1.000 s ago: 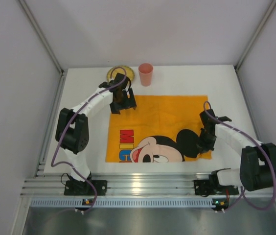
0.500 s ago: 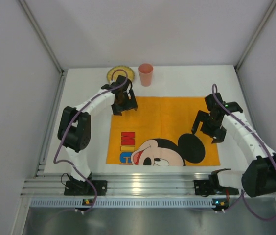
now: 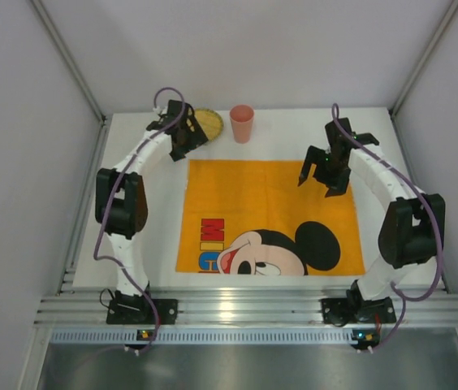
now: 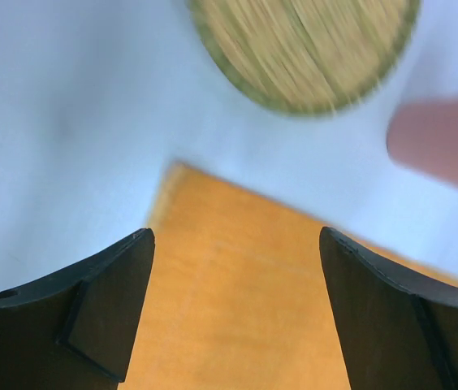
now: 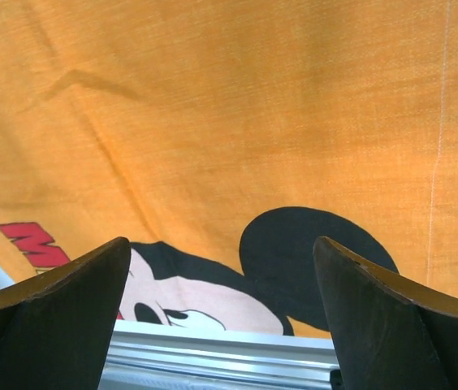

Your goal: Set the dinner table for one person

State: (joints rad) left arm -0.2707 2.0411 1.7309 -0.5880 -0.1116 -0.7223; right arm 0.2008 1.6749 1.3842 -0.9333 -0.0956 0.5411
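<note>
The orange placemat (image 3: 270,211) lies flat mid-frame on the white desk (image 3: 294,134), awaiting dishes. The left fingers (image 4: 107,301), wide and empty, hover by the yellow plate (image 3: 209,122) at upper centre, likely to fetch it. The right fingers (image 5: 50,309) hang wide above the cloth.

Both arms same build. L arm (image 3: 144,157) & R arm (image 3: 378,175): white tube links w/ chunky black joint housings, the biggest a black block at each elbow (image 3: 120,207). Thin purple cable (image 3: 94,246) runs along each arm in loose loops, standing off the links in places. Bases (image 3: 140,309) small, black, flat. L gripper (image 4: 237,313): fingers (image 4: 99,317) matte black, broad, narrowing to the tip w/ curved inner edge; one shows a recessed pad face. R gripper (image 5: 221,325): same finger shape, surface reads dark brown in wrist cam, edges smooth. No markings legible.
</note>
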